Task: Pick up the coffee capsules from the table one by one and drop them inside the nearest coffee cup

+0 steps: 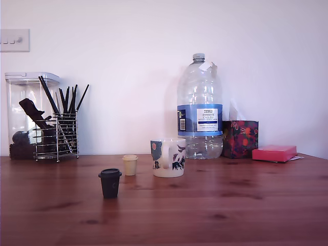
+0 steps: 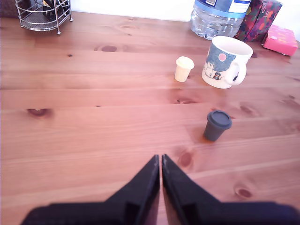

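A black coffee capsule [image 1: 110, 182] [image 2: 217, 125] stands upright on the wooden table, nearer the front. Behind it a cream-yellow capsule [image 1: 130, 164] [image 2: 183, 69] stands beside the coffee cup [image 1: 168, 157] [image 2: 223, 62], a white mug with a dark blue, black and orange picture. In the wrist view my gripper [image 2: 161, 158] hangs above bare wood, its two black fingers pressed together with nothing between them. It is well short of both capsules. The arm does not show in the exterior view.
A big clear water bottle [image 1: 200, 109] [image 2: 218, 16] stands behind the mug. A patterned box [image 1: 240, 138] and a pink box [image 1: 273, 152] lie at the exterior view's right. A wire holder of black sticks [image 1: 57, 132] and a clear jar [image 1: 23, 113] stand at its left.
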`<act>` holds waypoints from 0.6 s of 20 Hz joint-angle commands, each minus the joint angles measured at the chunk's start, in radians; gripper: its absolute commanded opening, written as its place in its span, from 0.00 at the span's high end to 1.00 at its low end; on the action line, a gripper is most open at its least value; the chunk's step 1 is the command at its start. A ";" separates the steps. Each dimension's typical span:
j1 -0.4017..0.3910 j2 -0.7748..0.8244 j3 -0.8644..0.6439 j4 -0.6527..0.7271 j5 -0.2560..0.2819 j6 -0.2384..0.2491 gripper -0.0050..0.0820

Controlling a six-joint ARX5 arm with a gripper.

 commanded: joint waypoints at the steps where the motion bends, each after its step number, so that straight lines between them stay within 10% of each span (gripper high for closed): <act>1: 0.002 -0.003 -0.015 0.027 0.023 -0.007 0.97; 8: 0.002 -0.003 -0.015 0.026 0.034 -0.008 0.97; 12: 0.000 0.005 -0.015 0.069 0.128 -0.007 0.97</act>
